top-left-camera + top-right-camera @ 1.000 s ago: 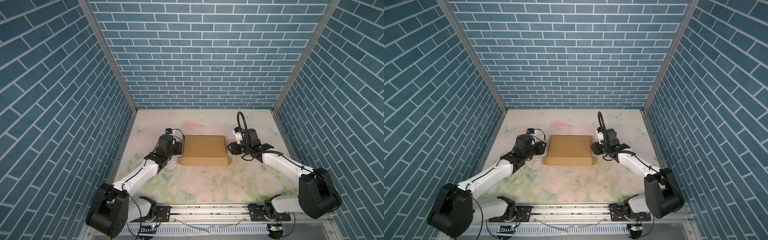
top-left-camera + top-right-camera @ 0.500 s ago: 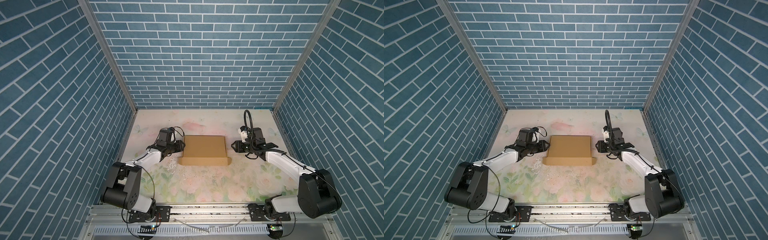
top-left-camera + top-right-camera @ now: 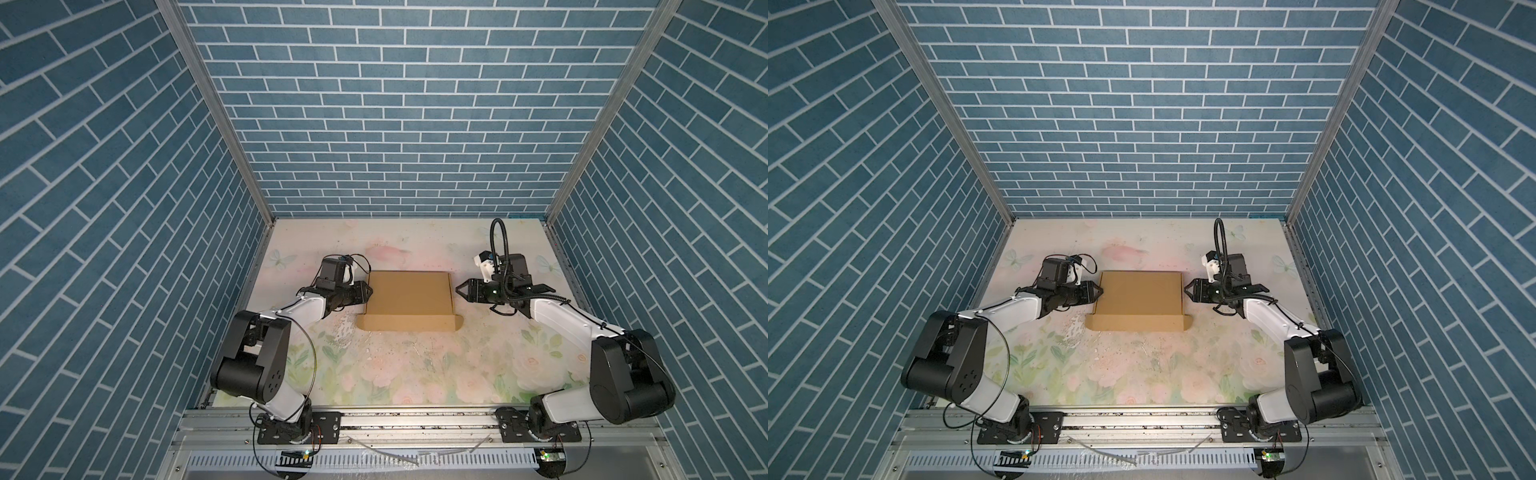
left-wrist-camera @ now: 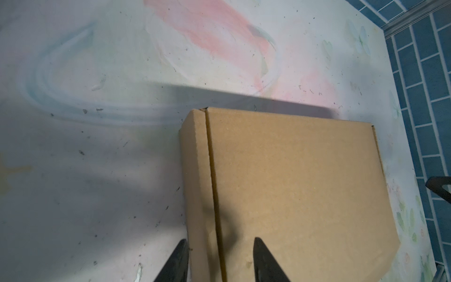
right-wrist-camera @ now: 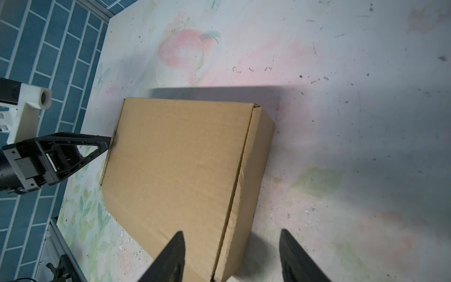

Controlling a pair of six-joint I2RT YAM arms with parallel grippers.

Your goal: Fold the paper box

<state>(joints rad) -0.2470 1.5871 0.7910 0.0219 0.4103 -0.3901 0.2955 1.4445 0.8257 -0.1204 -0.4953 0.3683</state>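
- Shallow brown cardboard box (image 3: 409,299) on floral tabletop (image 3: 415,374), between claws.
- Left claw (image 3: 369,291) part-open, empty, tips at box's left edge.
- Right claw (image 3: 459,289) wide apart, empty, just beside right edge.

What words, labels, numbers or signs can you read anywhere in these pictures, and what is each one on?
There are none to read.
The plain brown corrugated cardboard box is unprinted in every view.
The pastel floral table mat shows only flowers and butterflies.
The black and white robot arms carry no marking large enough to read.
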